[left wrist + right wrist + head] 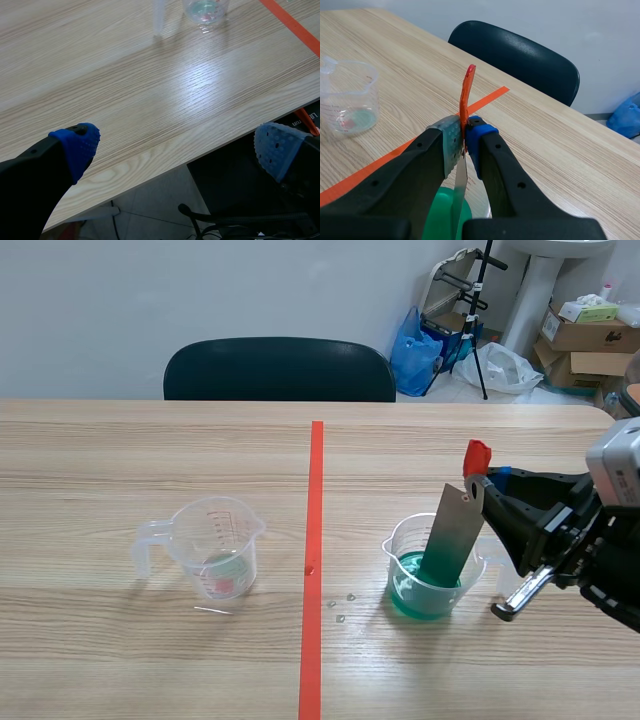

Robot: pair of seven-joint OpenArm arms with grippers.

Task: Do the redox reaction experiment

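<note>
A grey metal strip [452,535] with a red-taped top end [477,456] stands tilted in a clear beaker of green liquid [425,584], right of the tape line. My right gripper [487,483] is shut on the strip's upper end; in the right wrist view the strip [460,187] runs down between the pads into the green liquid [443,218]. A second clear measuring cup [212,546] with a handle and a little greenish liquid stands left of the line. My left gripper [175,145] hangs open over the table's near edge, with that cup [205,10] far ahead of it.
A dark chair [279,369] stands behind the table's far edge. Small droplets [341,606] lie on the wood between the tape line and the green beaker. Boxes and bags sit on the floor at the back right.
</note>
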